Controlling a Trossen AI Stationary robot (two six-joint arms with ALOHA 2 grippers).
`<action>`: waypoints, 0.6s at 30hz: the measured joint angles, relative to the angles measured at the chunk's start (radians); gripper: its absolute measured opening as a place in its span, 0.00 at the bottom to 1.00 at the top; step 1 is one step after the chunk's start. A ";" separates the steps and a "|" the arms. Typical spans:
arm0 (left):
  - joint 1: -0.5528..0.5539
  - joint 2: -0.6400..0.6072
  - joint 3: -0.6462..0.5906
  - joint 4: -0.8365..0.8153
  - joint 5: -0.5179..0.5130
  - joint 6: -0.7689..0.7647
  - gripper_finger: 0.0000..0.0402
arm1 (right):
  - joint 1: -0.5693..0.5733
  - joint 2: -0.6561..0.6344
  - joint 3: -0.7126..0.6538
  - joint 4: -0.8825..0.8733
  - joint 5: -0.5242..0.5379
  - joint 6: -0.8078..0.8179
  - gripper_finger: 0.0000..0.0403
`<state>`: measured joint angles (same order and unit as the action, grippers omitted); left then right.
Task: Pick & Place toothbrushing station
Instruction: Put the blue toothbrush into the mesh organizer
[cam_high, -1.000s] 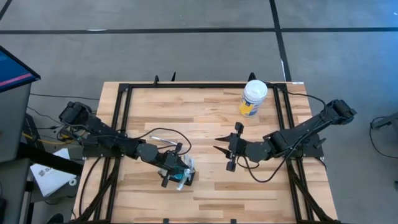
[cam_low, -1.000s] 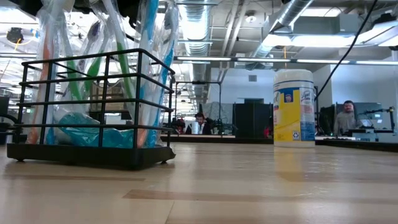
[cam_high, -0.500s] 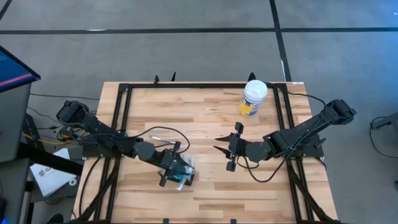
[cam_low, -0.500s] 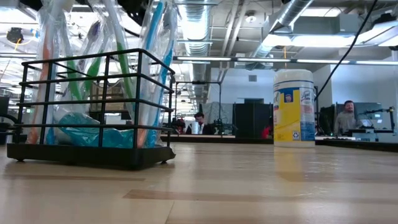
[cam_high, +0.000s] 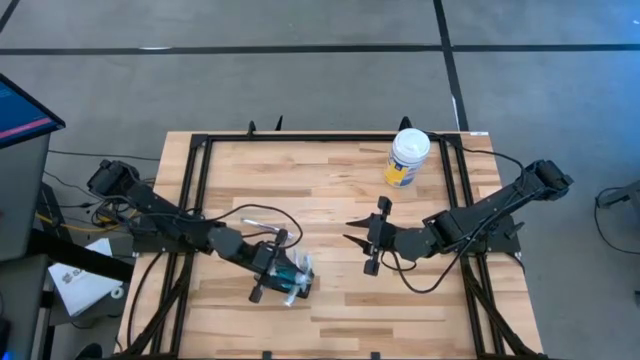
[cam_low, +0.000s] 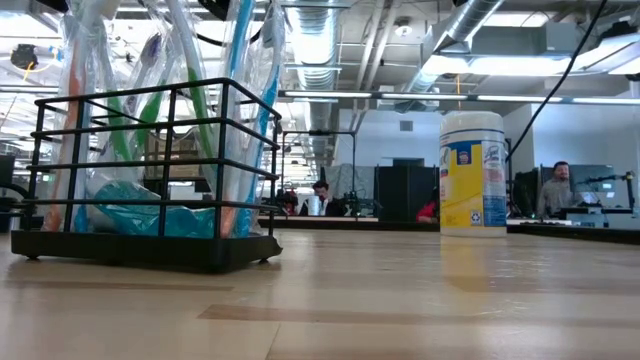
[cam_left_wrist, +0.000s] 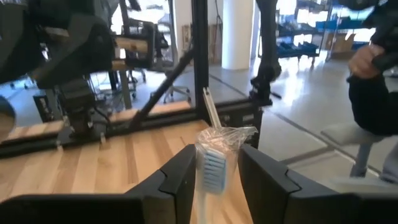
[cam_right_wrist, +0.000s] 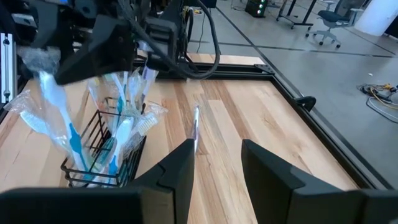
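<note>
Toothbrushing station (cam_high: 291, 278), a black wire caddy, stands near the front edge of the table (cam_high: 330, 190), left of centre; the low view shows it flat on its base, full of wrapped toothbrushes (cam_low: 240, 110) with a teal bundle at the bottom. Left gripper (cam_high: 268, 268) sits right at the caddy's left side, among the brush tops. In its wrist view a plastic-wrapped toothbrush (cam_left_wrist: 214, 163) stands between the two dark fingers (cam_left_wrist: 180, 180), which are parted to either side of it; whether they actually press the wrapper I cannot tell.

The step in hand looks like settling this brush into the caddy. To do it well, the brush should sit upright inside the bars with its foot down in the holder before the fingers spread fully, and the gripper should then lift straight up, since the crinkled wrapper could snag a finger and drag the brush, or tip the light caddy.

Farther right, the right gripper (cam_high: 367, 240) waits over the middle of the table, well apart from the station, fingers spread with nothing between them; a thin pale stick (cam_right_wrist: 196, 127) lies on the wood ahead of it. At the far right corner stands a white-lidded canister (cam_high: 407, 158), clear of the work.
</note>
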<state>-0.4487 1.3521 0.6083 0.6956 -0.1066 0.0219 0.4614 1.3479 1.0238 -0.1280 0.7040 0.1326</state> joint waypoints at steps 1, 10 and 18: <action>0.000 0.000 0.000 0.017 0.000 0.000 0.28 | 0.000 0.000 0.000 0.000 0.000 0.000 0.31; 0.000 0.000 0.000 0.008 0.000 0.000 0.26 | 0.000 0.000 0.000 0.000 0.000 0.000 0.30; -0.005 0.001 0.000 -0.035 0.003 0.001 0.03 | 0.000 0.000 0.000 0.000 0.000 0.000 0.30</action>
<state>-0.4541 1.3529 0.6083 0.6601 -0.1032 0.0230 0.4614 1.3479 1.0238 -0.1284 0.7040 0.1329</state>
